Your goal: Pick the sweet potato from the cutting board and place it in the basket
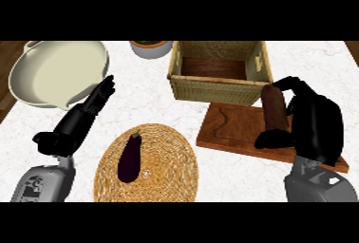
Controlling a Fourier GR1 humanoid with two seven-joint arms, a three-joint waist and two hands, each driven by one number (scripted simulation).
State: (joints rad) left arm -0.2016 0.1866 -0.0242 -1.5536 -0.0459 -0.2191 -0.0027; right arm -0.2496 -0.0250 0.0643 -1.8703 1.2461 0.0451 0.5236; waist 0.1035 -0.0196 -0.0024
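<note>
The sweet potato (pixel 275 108) is a long reddish-brown root held above the right part of the wooden cutting board (pixel 231 130). My right hand (pixel 312 121) is curled round it, fingers over its top and thumb near its lower end. The wicker basket (pixel 219 88) with a dark wooden floor stands just behind the board. My left hand (pixel 80 121) rests open at the left, fingers pointing up toward the pale pot.
A large cream pot (pixel 60 71) fills the back left corner. A round woven mat (pixel 147 166) at the front middle carries a dark eggplant (pixel 129 157). A small grey planter (pixel 151 47) sits behind, left of the basket.
</note>
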